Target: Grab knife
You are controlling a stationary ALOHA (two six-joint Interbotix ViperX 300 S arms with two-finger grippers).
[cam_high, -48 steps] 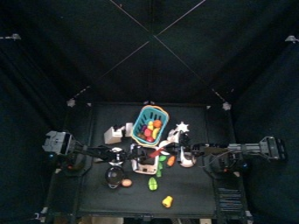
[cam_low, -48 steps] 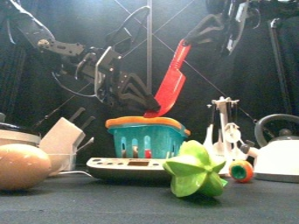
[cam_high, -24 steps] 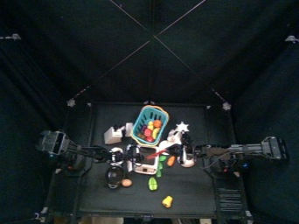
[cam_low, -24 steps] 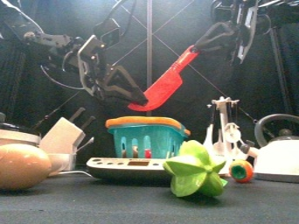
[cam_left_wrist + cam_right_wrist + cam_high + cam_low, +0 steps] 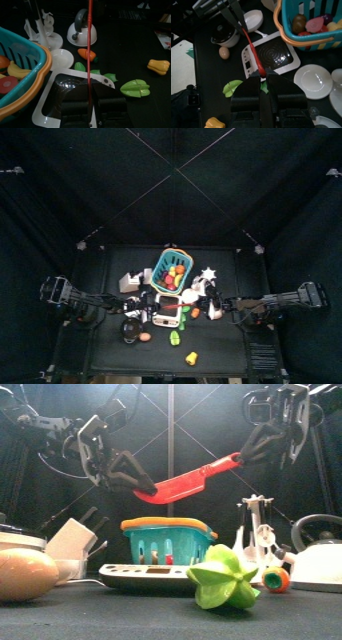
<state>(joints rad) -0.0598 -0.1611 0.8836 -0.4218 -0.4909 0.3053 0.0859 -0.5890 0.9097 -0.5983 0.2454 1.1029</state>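
The red knife (image 5: 195, 477) hangs nearly level above the white toy hob, its right end a little higher. My left gripper (image 5: 138, 488) is shut on its broad left end. My right gripper (image 5: 249, 454) is shut on its thin right end. In the left wrist view the knife (image 5: 89, 50) shows edge-on as a thin red line rising from between the jaws. In the right wrist view the knife (image 5: 249, 45) runs from my own jaws to the other gripper.
Under the knife lies the white toy hob, with the basket of toy fruit (image 5: 20, 70) behind it. A green star fruit (image 5: 225, 579), an egg (image 5: 24, 574), a white kettle (image 5: 318, 554), a white utensil stand (image 5: 254, 524), a carrot (image 5: 87, 54) and a yellow pepper (image 5: 158, 66) stand around.
The knife has swung from nearly upright to nearly level. My left gripper moved left with its end. My right gripper came down with the other end.
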